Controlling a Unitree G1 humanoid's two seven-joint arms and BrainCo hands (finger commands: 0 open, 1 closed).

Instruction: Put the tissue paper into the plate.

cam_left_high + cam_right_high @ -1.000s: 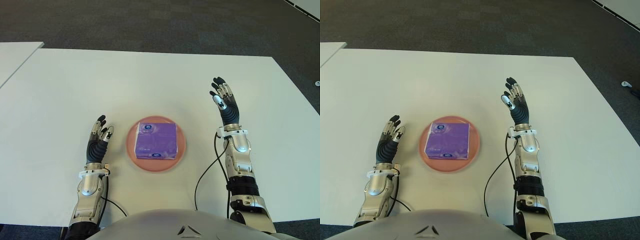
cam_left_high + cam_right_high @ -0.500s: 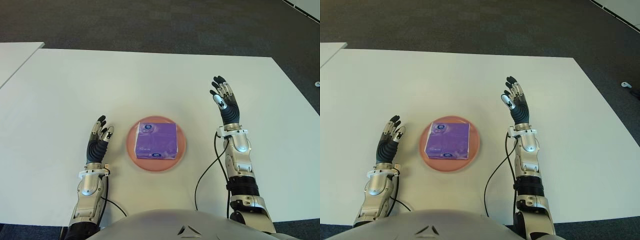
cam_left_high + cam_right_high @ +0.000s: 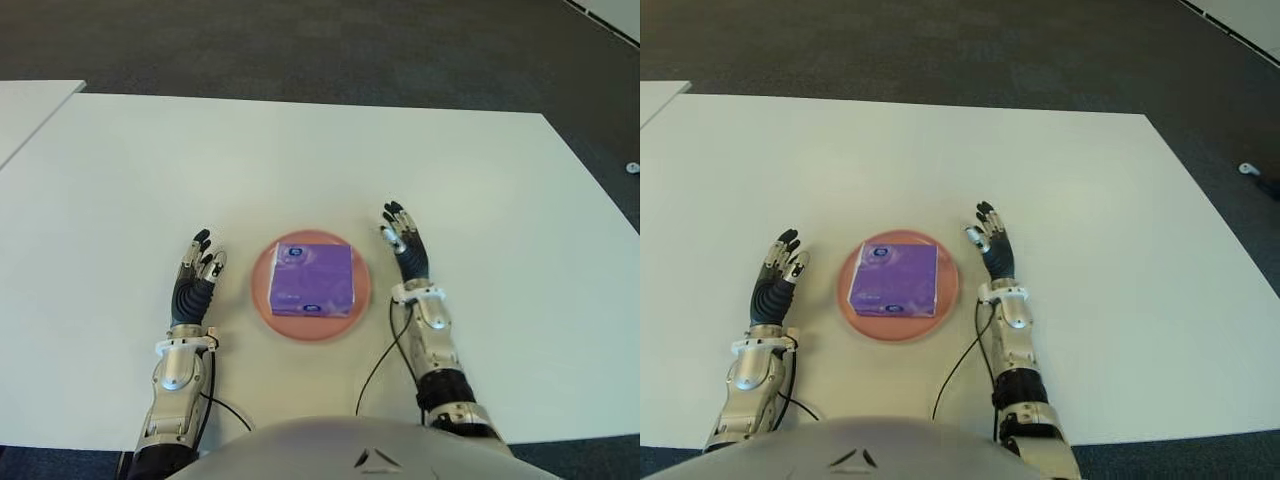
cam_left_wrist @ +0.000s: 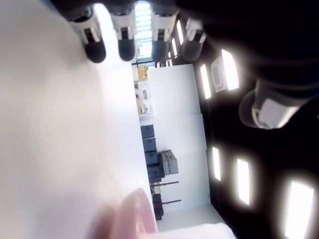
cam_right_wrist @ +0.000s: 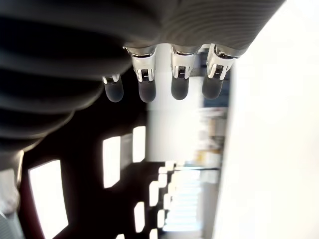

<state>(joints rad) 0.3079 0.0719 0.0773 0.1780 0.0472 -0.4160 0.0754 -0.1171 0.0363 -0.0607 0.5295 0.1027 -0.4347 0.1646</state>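
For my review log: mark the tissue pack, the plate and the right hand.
tissue pack (image 3: 311,279), left eye view, middle of its purple top.
plate (image 3: 260,283), left eye view, bare pink rim.
right hand (image 3: 408,249), left eye view, back of hand.

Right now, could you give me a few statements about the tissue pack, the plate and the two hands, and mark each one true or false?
1. The purple tissue pack lies on the pink plate. True.
2. The right hand grasps the tissue pack. False: its fingers are extended and hold nothing, and it shows beside the plate on the right.
3. The left hand is open and shows left of the plate. True.
4. The plate sits at the far edge of the white table. False: it is on the near part, between the two hands.
5. A second plate stands by the right hand. False: only one plate shows.
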